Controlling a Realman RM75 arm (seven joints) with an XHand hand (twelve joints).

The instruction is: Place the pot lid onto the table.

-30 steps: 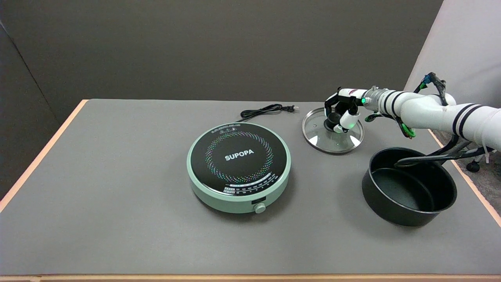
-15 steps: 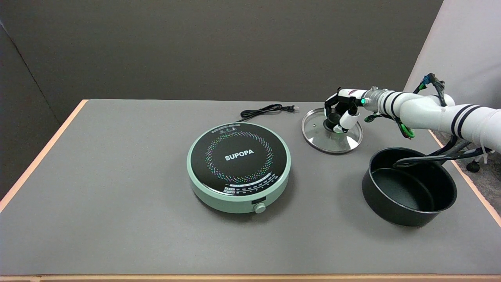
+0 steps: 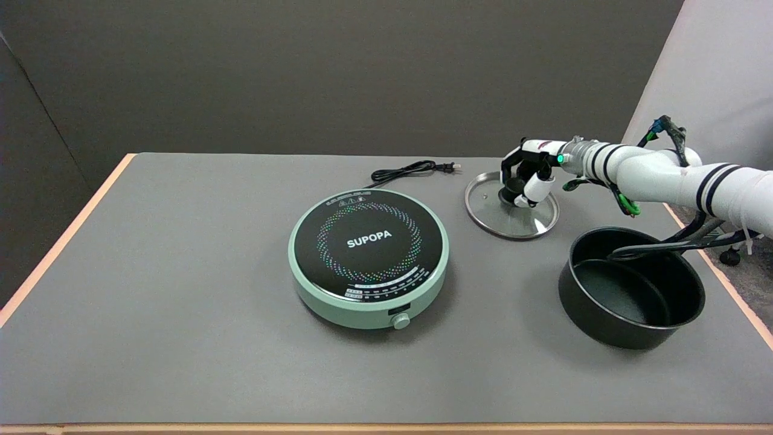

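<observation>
A round glass pot lid (image 3: pixel 511 215) with a steel rim and a black knob is at the far right of the grey table (image 3: pixel 181 272), lying nearly flat. My right hand (image 3: pixel 526 176) is over its middle, fingers curled around the knob and gripping it. Whether the lid's rim touches the table all the way round I cannot tell. The open black pot (image 3: pixel 631 287) stands nearer to me, apart from the lid, its long handle pointing right under my arm.
A mint-green induction cooker (image 3: pixel 369 257) with a black top sits mid-table, its black power cord (image 3: pixel 410 171) coiled behind it. The table's right edge (image 3: pixel 734 290) runs close by the pot.
The lid and my right hand have edged slightly left and lower, and the lid lies a little flatter. The pot and the cooker have not moved.
</observation>
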